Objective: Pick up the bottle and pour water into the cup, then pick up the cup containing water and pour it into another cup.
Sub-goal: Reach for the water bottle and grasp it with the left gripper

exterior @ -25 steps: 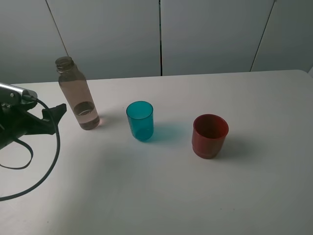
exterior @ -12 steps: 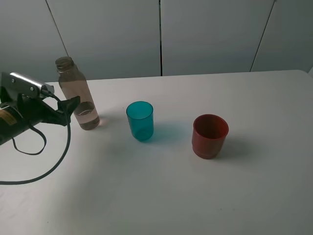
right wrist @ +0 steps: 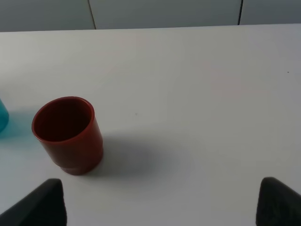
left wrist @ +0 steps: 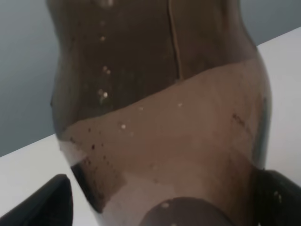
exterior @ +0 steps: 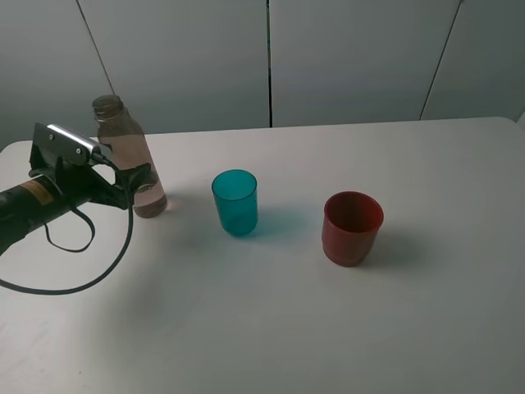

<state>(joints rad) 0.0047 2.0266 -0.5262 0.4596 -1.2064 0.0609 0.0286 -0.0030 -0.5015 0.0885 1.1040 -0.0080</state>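
Barely started: left tool (exterior: 138, 179), jaws apart, straddles the upright bottle (exterior: 123, 141) at frame left, not clamped; teal cup (exterior: 235, 203) at centre and red cup (exterior: 353, 227) right of it look empty, so grasp and both pours are left.

left tool (exterior: 139, 177) moved in from the left, jaws now flanking bottle (exterior: 123, 144)

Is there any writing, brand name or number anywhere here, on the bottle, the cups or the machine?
No text can be read.
Yellow sticker on the left arm: too blurred to read.
Bottle, teal cup, red cup: no print visible.
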